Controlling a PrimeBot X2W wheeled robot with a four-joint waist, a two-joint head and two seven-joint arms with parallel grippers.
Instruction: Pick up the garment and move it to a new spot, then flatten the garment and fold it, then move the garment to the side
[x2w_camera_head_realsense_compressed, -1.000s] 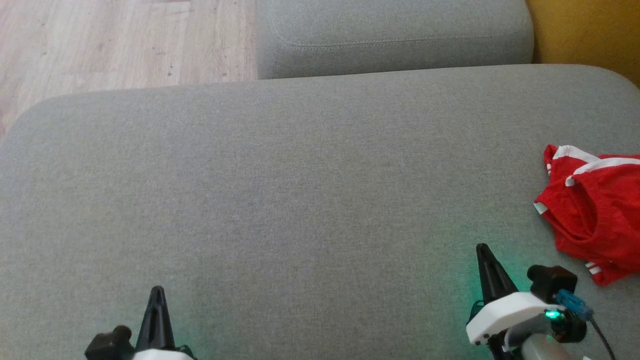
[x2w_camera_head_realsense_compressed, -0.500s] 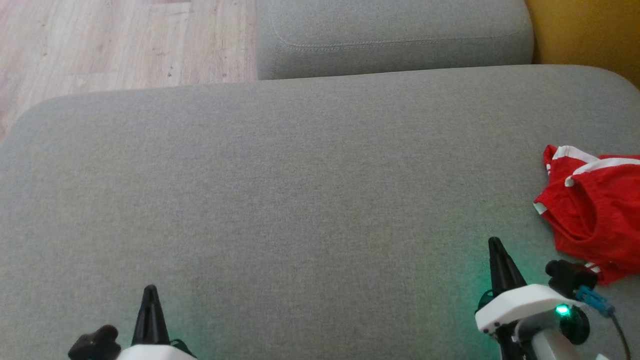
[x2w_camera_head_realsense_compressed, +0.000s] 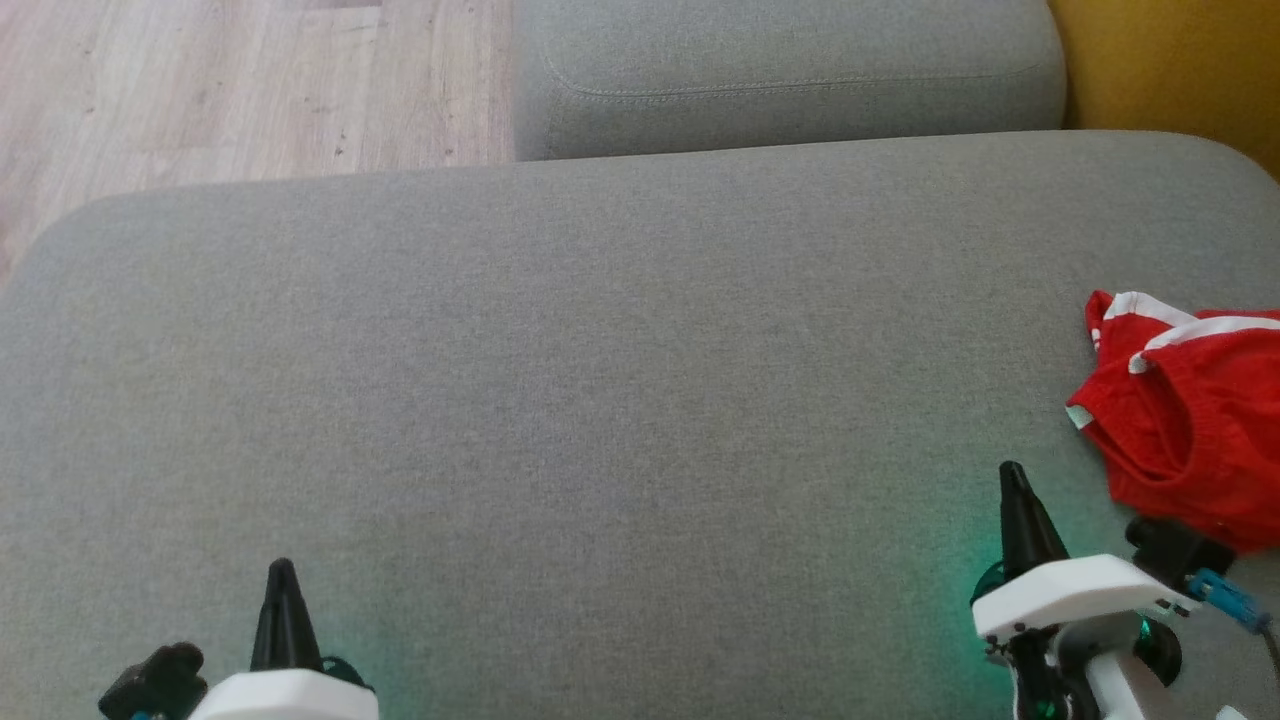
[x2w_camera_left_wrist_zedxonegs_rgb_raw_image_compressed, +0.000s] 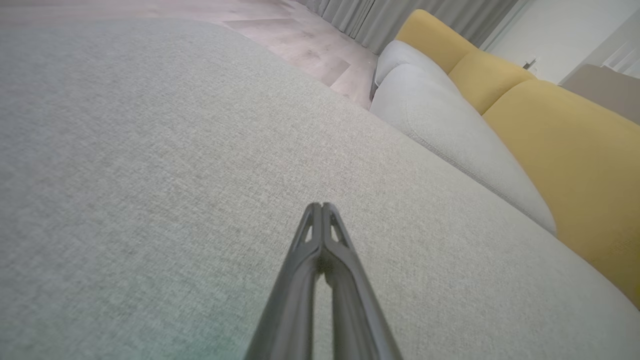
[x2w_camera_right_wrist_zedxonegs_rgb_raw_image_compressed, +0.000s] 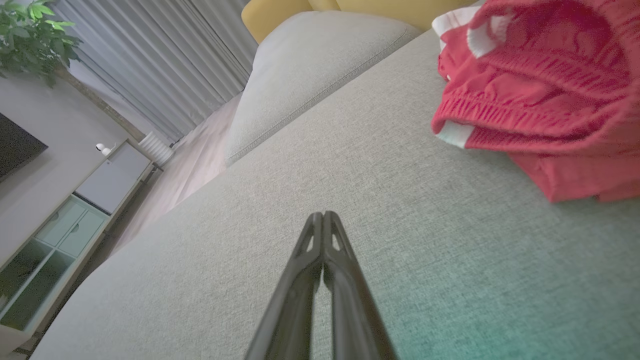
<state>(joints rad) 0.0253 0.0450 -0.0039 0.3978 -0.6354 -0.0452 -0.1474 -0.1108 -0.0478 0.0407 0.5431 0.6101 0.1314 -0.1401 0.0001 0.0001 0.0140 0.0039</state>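
Here, on the cushion (x2w_camera_head_realsense_compressed: 600, 380), we saw the red garment (x2w_camera_head_realsense_compressed: 1195, 430) crumpled at its right edge, our right gripper (x2w_camera_head_realsense_compressed: 1012, 472) pressed together just beside it over the cushion's front right, our left gripper (x2w_camera_head_realsense_compressed: 282, 568) likewise closed over its front left

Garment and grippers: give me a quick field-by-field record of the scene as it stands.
surface: grey sofa seat
garment: red with white trim, crumpled in a heap at the seat's right side, partly cut off by the head view's edge
left gripper: jaws shut, empty, over bare seat at lower left
right gripper: jaws shut, empty, just left of the garment, fingers clear of it
task stage: garment not yet picked up
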